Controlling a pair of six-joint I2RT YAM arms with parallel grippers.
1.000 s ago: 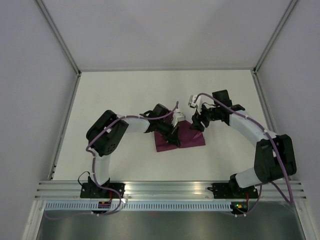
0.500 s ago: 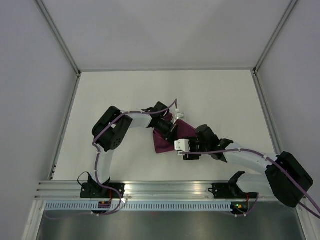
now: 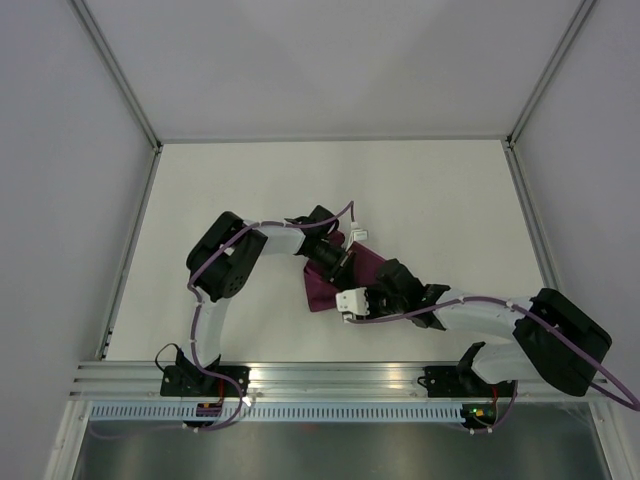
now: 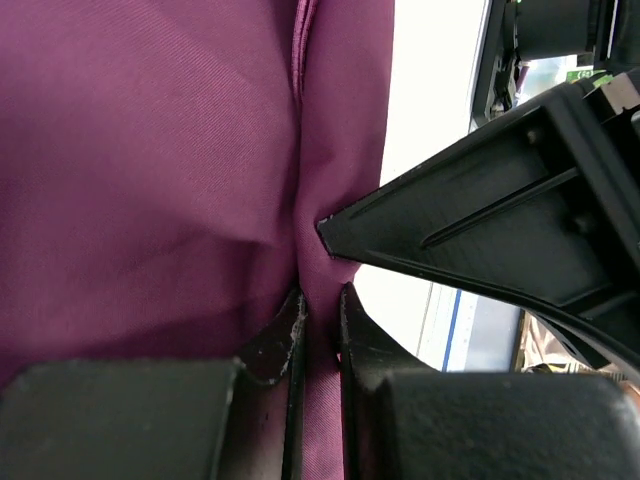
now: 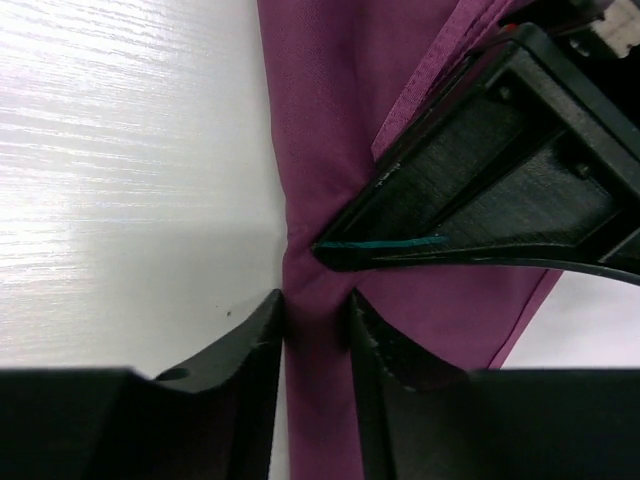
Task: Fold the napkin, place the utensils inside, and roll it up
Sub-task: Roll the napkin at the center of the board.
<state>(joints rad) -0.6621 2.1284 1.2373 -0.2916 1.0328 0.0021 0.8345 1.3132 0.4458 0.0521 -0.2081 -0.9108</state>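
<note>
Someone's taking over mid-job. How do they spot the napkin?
On the white table, look near the middle, where the two arms meet. The napkin is the purple cloth lying there, pinched by the left hand with the right hand closing on it. Unlike the thin purple cables on the arms, it is a broad flat sheet.

Robot lab cell: white table (image 3: 250, 180), plain grey wall panels (image 3: 330, 60) left/right/far, alu rail (image 3: 340, 372) along near edge w/ arm bases (image 3: 203, 381) bolted on.
</note>
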